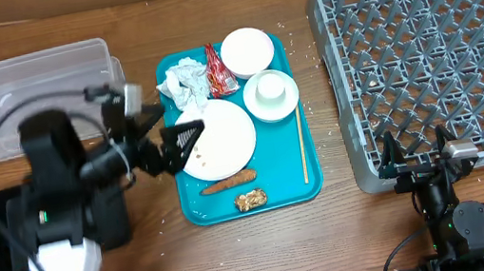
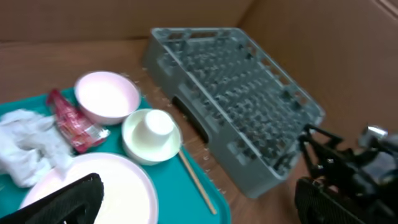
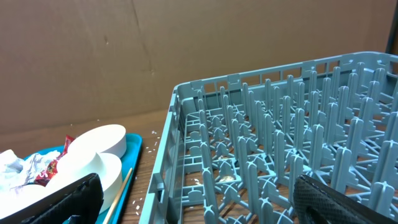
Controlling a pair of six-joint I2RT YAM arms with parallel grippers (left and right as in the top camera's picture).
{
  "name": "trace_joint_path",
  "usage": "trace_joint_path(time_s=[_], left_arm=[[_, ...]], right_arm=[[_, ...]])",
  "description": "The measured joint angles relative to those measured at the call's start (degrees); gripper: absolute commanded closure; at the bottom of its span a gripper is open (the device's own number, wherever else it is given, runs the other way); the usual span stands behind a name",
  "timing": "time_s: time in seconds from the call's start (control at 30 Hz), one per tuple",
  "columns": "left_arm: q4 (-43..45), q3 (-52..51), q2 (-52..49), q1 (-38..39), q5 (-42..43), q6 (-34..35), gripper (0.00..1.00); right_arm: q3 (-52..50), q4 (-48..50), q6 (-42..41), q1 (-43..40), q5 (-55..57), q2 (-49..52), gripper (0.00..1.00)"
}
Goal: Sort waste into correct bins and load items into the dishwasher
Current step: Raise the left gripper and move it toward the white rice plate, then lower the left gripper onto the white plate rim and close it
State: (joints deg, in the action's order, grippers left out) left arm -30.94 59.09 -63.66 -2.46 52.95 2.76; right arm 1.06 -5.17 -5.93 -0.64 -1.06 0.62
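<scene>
Firstly, at the far left of the overhead view the clear tub [image 1: 38, 89] stands on the table [image 1: 110, 21]. Below it lies a black tray [image 1: 6, 243], mostly hidden under the left arm. The left gripper [image 1: 181, 125] hangs over the left edge of the plate [image 1: 224, 143] with its fingers spread apart and nothing between them. The left wrist view shows both of these fingers [image 2: 68, 199], high above the plate.

The plate lies in the teal tray [image 1: 286, 162]. Behind it are the napkin [image 1: 184, 82] and the red wrapper [image 1: 218, 70], which touch each other. In front of it are the carrot stick [image 1: 228, 184] and the brown lump [image 1: 252, 200]; only the overhead view shows these two. To the right sit the pink bowl [image 1: 247, 51] and the white bowl [image 1: 262, 108] with the white cup [image 1: 271, 86] inside it. A thin wooden stick [image 1: 301, 146] lies along the right side of the tray.

Further right is the dish rack [image 1: 441, 48], with nothing between its pegs. The right gripper [image 1: 413, 143] is at the near edge of the rack. In the right wrist view its two fingers [image 3: 56, 199] sit in opposite bottom corners, wide apart and holding nothing.

The table is brown wood with white grains [image 1: 308, 97] scattered beside the tray. The wrist views show what the overhead view does not: a plain cardboard wall [image 3: 124, 56] rises behind the table.
</scene>
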Motion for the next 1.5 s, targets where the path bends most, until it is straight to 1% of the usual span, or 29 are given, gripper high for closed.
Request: trace_joint_path(time_s=[0.03, 0.1, 0.17, 0.2, 0.3, 0.37, 0.43, 0.6, 0.7, 0.8, 0.87, 0.97, 1.1, 1.3, 1.5], left_arm=[[-2.95, 1.92, -2.1, 1.18, -0.37, -0.13, 0.0], [-10.4, 5.25, -5.84, 5.29, -5.64, -0.33, 0.0], [-16.76, 7.52, -9.22, 11.1, -14.16, -0.28, 0.0], [-18.49, 8.17, -10.82, 14.14, -18.56, -0.26, 0.0], [-19.65, 8.72, -15.34, 22.62, -30.27, -0.28, 0.0], [-18.91, 8.79, -18.05, 26.71, -34.84, -0.26, 0.0], [-17.92, 8.85, -20.98, 29.92, -37.81, -0.28, 0.0], [-14.82, 9.01, -28.72, 35.06, -41.97, -0.31, 0.0], [-12.92, 9.07, -33.03, 37.11, -45.7, 0.31, 0.0], [-12.57, 9.09, -36.72, 38.49, -52.33, 3.61, 0.0], [-12.57, 9.09, -37.77, 38.6, -56.0, 6.1, 0.0], [-12.28, 9.11, -37.92, 38.4, -59.34, 8.83, 0.0], [-10.49, 9.18, -37.92, 38.38, -61.35, 10.69, 0.0], [-7.13, 9.22, -38.18, 38.38, -61.31, 11.56, 0.0], [-6.34, 9.27, -41.59, 38.38, -61.29, 11.93, 0.0]], right_arm=[[0.0, 0.02, 0.02, 0.0, 0.0, 0.0, 0.0], [0.0, 0.0, 0.02, 0.0, 0.04, 0.0, 0.0], [0.0, 0.04, 0.02, 0.0, 0.02, 0.0, 0.0], [0.0, 0.0, 0.02, 0.0, 0.02, 0.0, 0.0], [0.0, 0.02, 0.02, 0.0, 0.0, 0.0, 0.0], [0.0, 0.02, 0.02, 0.0, 0.02, 0.0, 0.0], [0.0, 0.0, 0.0, 0.0, 0.02, 0.0, 0.0], [0.0, 0.0, 0.02, 0.0, 0.02, 0.0, 0.0], [0.0, 0.02, 0.0, 0.0, 0.02, 0.0, 0.0], [0.0, 0.0, 0.02, 0.0, 0.02, 0.0, 0.0], [0.0, -0.02, 0.02, 0.0, 0.02, 0.0, 0.0], [0.0, 0.02, 0.02, -0.02, 0.0, 0.0, 0.0], [0.0, 0.0, 0.0, -0.02, 0.04, 0.0, 0.0], [0.0, 0.0, -0.02, 0.0, 0.02, 0.0, 0.0], [0.0, 0.0, 0.0, -0.02, 0.02, 0.0, 0.0]])
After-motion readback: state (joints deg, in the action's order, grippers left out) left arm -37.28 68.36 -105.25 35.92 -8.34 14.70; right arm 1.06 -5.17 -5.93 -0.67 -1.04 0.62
